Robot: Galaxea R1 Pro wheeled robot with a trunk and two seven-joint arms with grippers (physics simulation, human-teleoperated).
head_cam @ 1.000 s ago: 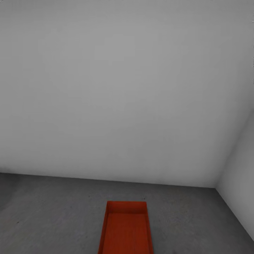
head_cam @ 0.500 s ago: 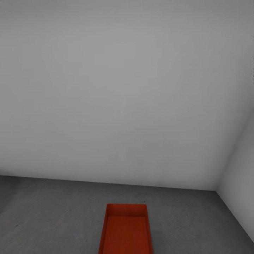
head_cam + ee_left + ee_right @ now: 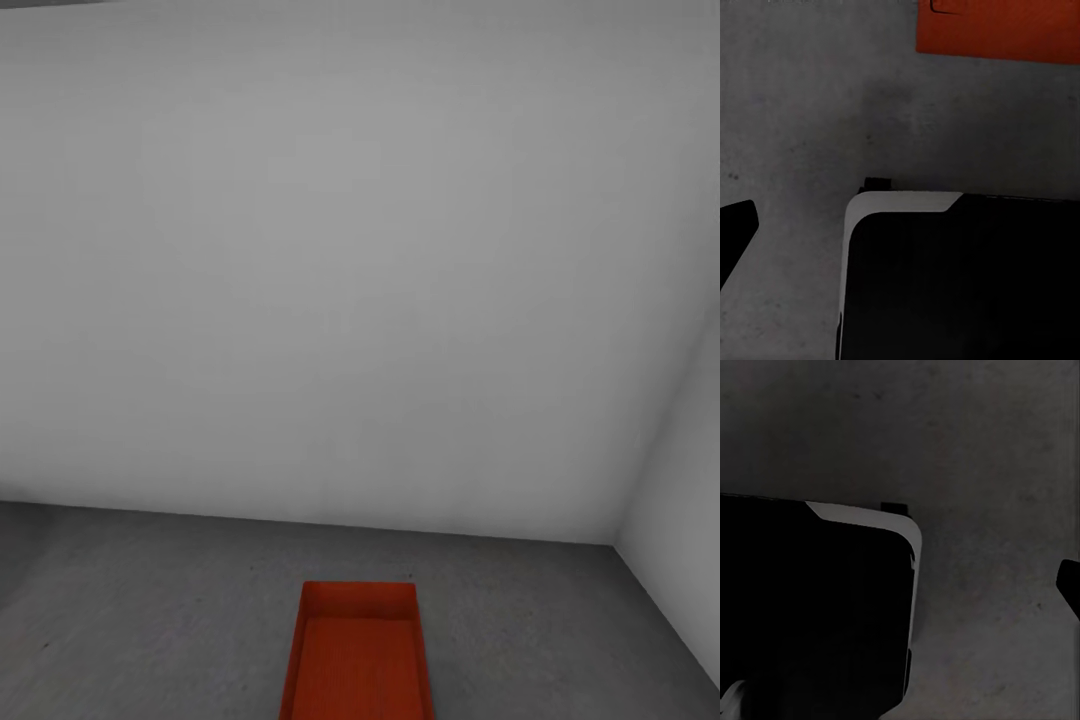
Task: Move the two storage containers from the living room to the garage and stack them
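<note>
1. Head view gave me the garage's plain white wall [image 3: 350,270] straight ahead, meeting a second white wall [image 3: 680,520] at a corner on the far right.
2. Going from left to right along the dark grey speckled floor [image 3: 140,620], I found bare concrete on the left, then one orange-red storage container [image 3: 357,655] near me and just right of centre.
3. That container sat flat on the floor with its open top up, its long side running away from me and its near end cut off by the frame.
4. On the left wrist view I saw the robot's black, white-edged base [image 3: 960,277] over the floor, with a corner of the orange-red container beyond it.
5. One dark fingertip [image 3: 735,229] of the left gripper poked in at the edge; I could not tell whether that gripper was apart or together.
6. On the right wrist view I likewise caught only a dark tip [image 3: 1069,585] of the right gripper over bare floor, so I could not tell its state either.
</note>
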